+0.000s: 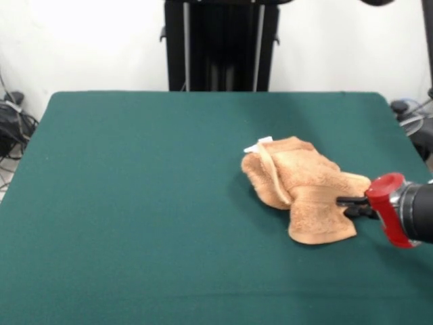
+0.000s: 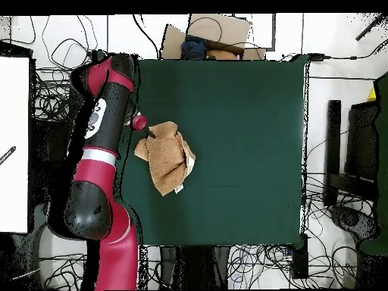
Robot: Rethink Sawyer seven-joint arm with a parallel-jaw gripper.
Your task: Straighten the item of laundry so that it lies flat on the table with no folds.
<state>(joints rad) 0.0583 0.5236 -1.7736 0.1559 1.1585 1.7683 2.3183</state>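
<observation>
Gripper comes in low from the right in the front view, black fingers pinched on the right edge of the towel. Towel sits bunched and folded right of centre on the green table, white tag at its far-left corner.

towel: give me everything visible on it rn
The towel is light orange-tan terry cloth, crumpled and folded over itself, not flat. A small white tag sticks out at its far edge. It lies on the green table near one side edge. The gripper touches its edge; whether it grips cannot be seen.
</observation>
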